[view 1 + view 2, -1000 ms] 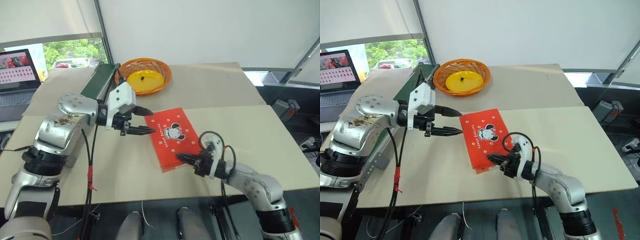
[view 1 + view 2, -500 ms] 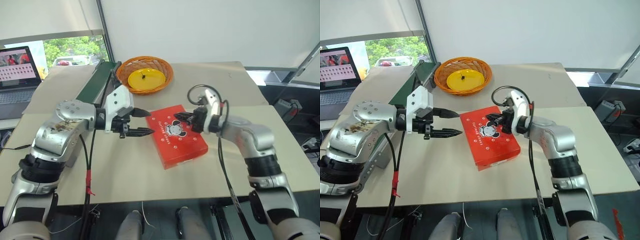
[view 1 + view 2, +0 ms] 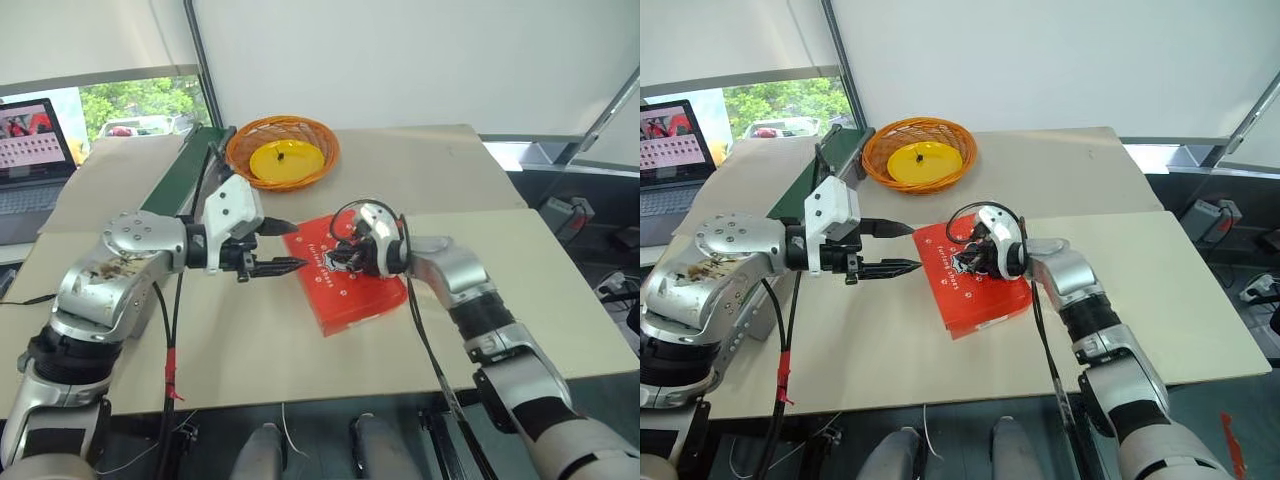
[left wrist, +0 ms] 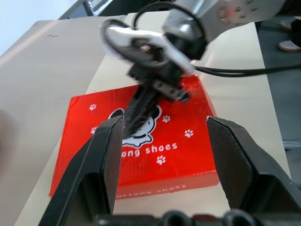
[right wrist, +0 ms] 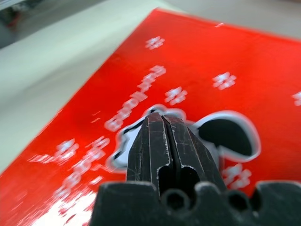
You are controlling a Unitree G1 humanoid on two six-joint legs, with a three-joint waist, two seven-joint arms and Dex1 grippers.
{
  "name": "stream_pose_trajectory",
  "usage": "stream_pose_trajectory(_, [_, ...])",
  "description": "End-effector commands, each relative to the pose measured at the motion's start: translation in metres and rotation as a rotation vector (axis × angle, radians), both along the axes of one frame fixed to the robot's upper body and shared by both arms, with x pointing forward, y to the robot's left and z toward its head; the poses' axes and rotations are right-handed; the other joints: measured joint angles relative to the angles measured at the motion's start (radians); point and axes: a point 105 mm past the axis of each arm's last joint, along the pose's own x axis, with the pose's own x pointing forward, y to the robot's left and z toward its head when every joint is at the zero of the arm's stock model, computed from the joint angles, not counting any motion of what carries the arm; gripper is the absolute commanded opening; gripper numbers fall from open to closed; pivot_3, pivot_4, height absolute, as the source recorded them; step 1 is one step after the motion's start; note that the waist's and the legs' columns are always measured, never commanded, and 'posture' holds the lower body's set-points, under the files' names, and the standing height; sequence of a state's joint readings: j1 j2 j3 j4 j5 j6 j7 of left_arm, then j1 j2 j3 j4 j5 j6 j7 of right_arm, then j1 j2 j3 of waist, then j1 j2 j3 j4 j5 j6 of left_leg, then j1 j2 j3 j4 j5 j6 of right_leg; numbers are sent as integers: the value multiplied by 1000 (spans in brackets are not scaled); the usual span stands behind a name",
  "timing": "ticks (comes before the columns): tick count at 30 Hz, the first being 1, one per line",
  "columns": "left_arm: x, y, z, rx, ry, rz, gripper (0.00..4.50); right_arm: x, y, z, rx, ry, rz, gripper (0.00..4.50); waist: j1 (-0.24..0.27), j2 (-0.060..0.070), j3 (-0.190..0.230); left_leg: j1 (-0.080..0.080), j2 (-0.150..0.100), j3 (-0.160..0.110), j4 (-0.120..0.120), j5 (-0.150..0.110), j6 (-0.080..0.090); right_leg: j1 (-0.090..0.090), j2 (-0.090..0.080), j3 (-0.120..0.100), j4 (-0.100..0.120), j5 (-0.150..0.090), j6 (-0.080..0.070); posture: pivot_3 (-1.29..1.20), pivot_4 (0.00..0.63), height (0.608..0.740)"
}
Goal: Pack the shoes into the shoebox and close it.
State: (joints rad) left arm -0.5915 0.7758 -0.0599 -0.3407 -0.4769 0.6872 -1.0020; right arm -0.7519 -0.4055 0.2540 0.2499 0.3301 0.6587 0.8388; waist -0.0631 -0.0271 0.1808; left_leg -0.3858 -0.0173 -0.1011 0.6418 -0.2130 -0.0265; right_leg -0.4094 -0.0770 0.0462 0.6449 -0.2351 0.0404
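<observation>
Right gripper (image 3: 340, 256): fingers (image 5: 164, 141) pressed together with nothing between them, tips over the white cartoon figure on the lid of the shoebox (image 3: 365, 292); whether they bear on the lid or hover just above it cannot be told

Left gripper (image 3: 285, 246): fingers (image 4: 101, 160) standing partly apart and holding nothing, tips just beside the shoebox's long side and pointing across toward it

Shoebox: red, lid down and apparently flat, lying on the table (image 3: 240, 340) between the two grippers. The shoes are nowhere on the table around the box; judged to be already inside, though that cannot be confirmed with the lid shut

Beyond the shoebox, on the side away from the robot, sits a round orange wicker basket (image 3: 283, 152) with a yellow plate (image 3: 282, 160) in it, well apart from the box. A laptop (image 3: 32, 150) stands far off past the left gripper

Step in hand, as judged: the closing stage, the right gripper seating the lid. Next move calls for the right gripper to open and pull back off the box, with the left gripper staying where it is, not touching the box
</observation>
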Motion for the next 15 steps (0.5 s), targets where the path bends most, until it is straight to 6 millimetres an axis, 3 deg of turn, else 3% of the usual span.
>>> stream_pose_trajectory(1, [-1,2,5,-11,-30,10,2945,-37,-1,53,86,-126,162,25,2,0,0,-2,0,0,0,0,0,-3,0,0,0,2,-4,0,150,740])
stream_pose_trajectory(4, [-1,2,1,-4,-23,-1,2945,-60,-15,65,59,-145,182,683,8,0,0,-12,-1,0,1,0,0,-12,-1,0,1,3,-5,0,150,740])
stream_pose_trajectory(10, [1,-1,-1,-14,-22,-14,2945,-86,-32,73,10,-178,158,2851,17,0,0,-12,-1,0,2,0,0,-12,0,-1,0,3,-5,0,150,740])
stream_pose_trajectory(15, [1,2,-5,-1,-21,-9,2945,-95,-38,73,-19,-201,118,4480,19,0,0,-12,0,0,2,0,0,-12,0,-1,0,3,-5,0,150,740])
